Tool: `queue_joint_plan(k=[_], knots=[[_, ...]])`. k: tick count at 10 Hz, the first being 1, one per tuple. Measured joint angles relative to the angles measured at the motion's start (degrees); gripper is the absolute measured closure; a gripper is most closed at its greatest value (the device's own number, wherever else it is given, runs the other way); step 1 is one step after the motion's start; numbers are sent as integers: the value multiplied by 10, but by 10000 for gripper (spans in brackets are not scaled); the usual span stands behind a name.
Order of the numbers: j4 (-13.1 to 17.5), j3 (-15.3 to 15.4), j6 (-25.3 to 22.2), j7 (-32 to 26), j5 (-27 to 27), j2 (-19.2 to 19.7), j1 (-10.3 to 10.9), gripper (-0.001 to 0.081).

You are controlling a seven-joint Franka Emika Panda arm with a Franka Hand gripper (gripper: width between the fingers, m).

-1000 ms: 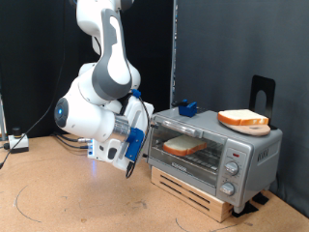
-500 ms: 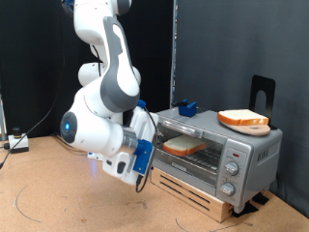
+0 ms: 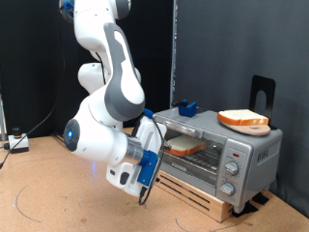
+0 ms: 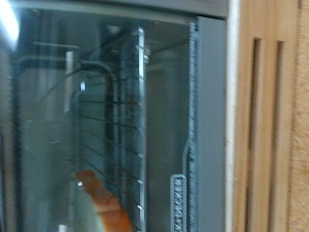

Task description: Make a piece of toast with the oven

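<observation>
Table: a brown table top fills the exterior view's left and bottom, with cables near the far left edge.

Arm: the big white robot arm [image 3: 106, 106] bends down from the top, left of the oven.

Gripper: the gripper [image 3: 147, 179] hangs low at the end of the arm, just in front of the oven's glass door, at the door's left end. Its fingers are too hidden and blurry to see, so I cannot tell if they are open or closed. No bread shows between them.

Oven: the silver oven [image 3: 246, 155] sits on a wooden stand [image 3: 208, 198] at the exterior view's right. Its round knobs are on the right side of the front.

Door: the glass door [image 4: 106, 116] fills the wrist view very close up. It looks shut or almost shut.

Bread inside: one piece of toast [image 3: 182, 146] lies on the wire rack inside the oven. Its orange crust [image 4: 101, 203] shows through the glass in the wrist view.

Bread on top: a second slice [image 3: 243, 119] rests on the oven's roof, near the right end.

Blue thing: a small blue object [image 3: 186, 107] sits on the oven's roof, near the left end.

How far: the bread is already in the oven. I think the knobs are not yet turned, since the gripper is well apart from them.
</observation>
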Motion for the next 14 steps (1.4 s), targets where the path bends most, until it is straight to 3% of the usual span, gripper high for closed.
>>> queue_joint_plan(k=[3,5,8,13,14], knots=[[88,5,-76,84,10,82,6,-1],[129,6,-69,115,16,123,18,-1],[144,13,-81,112,19,137,18,-1],[235,30,-53,83,8,218,61,-1],[234,29,-53,86,10,218,61,-1]])
